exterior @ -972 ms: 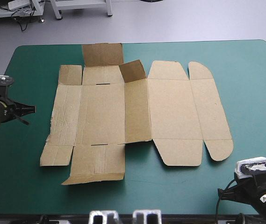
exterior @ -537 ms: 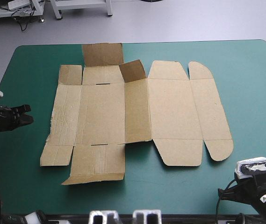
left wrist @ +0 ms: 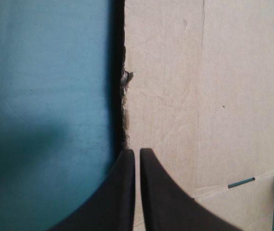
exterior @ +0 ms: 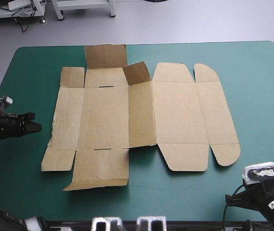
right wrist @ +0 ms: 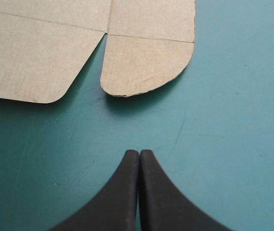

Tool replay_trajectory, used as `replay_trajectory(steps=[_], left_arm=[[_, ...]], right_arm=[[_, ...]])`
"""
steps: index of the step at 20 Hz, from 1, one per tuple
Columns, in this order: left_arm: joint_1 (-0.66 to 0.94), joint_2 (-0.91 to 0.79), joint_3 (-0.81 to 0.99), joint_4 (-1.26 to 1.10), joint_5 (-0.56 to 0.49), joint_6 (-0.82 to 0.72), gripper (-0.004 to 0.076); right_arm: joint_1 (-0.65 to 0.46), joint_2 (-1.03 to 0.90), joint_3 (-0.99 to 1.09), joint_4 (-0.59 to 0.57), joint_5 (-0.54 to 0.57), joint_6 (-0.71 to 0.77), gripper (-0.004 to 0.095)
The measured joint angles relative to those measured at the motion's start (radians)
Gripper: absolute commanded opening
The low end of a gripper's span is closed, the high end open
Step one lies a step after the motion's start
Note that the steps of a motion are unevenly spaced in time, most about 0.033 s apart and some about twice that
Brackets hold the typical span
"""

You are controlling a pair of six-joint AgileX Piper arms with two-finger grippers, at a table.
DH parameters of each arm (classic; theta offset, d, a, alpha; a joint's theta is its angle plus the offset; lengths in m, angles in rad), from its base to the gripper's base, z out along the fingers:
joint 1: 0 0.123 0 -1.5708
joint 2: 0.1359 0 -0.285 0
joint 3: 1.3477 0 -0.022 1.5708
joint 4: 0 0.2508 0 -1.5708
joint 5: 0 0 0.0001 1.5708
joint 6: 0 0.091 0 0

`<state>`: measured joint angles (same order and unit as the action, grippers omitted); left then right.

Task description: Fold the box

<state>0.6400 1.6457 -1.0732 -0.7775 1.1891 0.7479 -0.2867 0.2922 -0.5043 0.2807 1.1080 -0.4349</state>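
I judge this to be the opening of the fold. The box (exterior: pixel 141 115) lies as a cut brown sheet spread flat across the middle of the worktop (exterior: pixel 257 86), with no walls raised. Only two flaps near the far edge stand tilted up.

My left hand (left wrist: pixel 137 150) is low at the sheet's left side. Its black fingers are pressed together into one point, and the tip sits a little short of the ragged edge of the left panel (left wrist: pixel 161 96). It holds nothing, and the tip does not touch the board yet.

My right hand (right wrist: pixel 139 151) is also pressed together and empty. It is over bare teal-green cover near the front right corner, apart from the rounded tab (right wrist: pixel 146 67) ahead of it.

The next move, as I read it, is to lift the left panel along its crease. That calls for sliding the tip under the board's edge, or spreading the fingers to pinch it, without pushing the whole sheet sideways.
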Motion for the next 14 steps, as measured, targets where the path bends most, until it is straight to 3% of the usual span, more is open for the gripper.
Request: replay_trajectory(steps=[2,3,5,14], left_arm=[[0.000,0.000,0.000,0.006,0.004,0.026,0.0207],[0.000,0.000,0.000,0.008,0.005,0.035,0.0319],[0.000,0.000,0.000,0.013,0.006,0.046,0.0419],[0.000,0.128,0.000,-0.003,0.005,0.046,0.0419]], right_arm=[[0.000,0.000,0.000,0.000,0.000,0.000,-0.0019],[0.000,0.000,0.000,0.000,0.000,0.000,-0.0019],[0.000,0.000,0.000,0.000,0.000,0.000,-0.0019],[0.000,0.000,0.000,0.000,0.003,0.000,-0.0019]])
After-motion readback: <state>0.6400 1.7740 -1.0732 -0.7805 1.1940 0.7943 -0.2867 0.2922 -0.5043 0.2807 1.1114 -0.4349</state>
